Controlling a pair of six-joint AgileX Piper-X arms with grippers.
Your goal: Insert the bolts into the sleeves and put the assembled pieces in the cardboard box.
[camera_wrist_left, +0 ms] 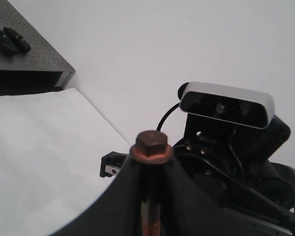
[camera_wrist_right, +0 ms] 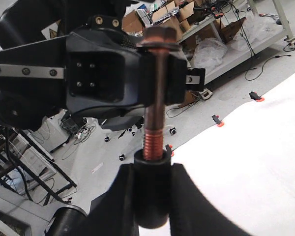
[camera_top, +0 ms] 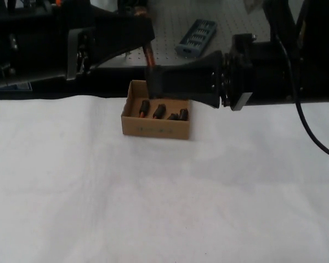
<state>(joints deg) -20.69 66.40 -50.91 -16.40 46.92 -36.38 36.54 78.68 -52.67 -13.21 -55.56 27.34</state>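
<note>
The left pincer (camera_wrist_left: 151, 166) is clenching a copper-coloured bolt (camera_wrist_left: 151, 145) just under its hexagonal head, and the shank running down between the fingers is blurring out and being cut off by the edge of that wrist view. The right pincer (camera_wrist_right: 151, 171) is grasping a black sleeve (camera_wrist_right: 151, 196) between its two fingers, mouth turned toward the left pincer. The bolt's threaded end is sitting in that mouth; how deep it is reaching inside is being hidden by the sleeve wall. Just beyond the left pincer, the other arm's wrist camera (camera_wrist_left: 226, 104) is facing back at it. From the high view the two dark arms are meeting tip to tip. Only a short stretch of copper shank is showing between them, and the sleeve is hard to make out against the black fingers. Directly below the meeting pincers the cardboard box (camera_top: 155, 129) is sitting on the white cloth (camera_top: 153, 208), its rear edge partly covered by an arm. Four dark assembled pieces (camera_top: 159, 111) are lying inside, too small to tell apart in detail. Farther behind the pincers a blue tray (camera_top: 197, 36) is resting on the perforated bench (camera_top: 170, 22).
</note>
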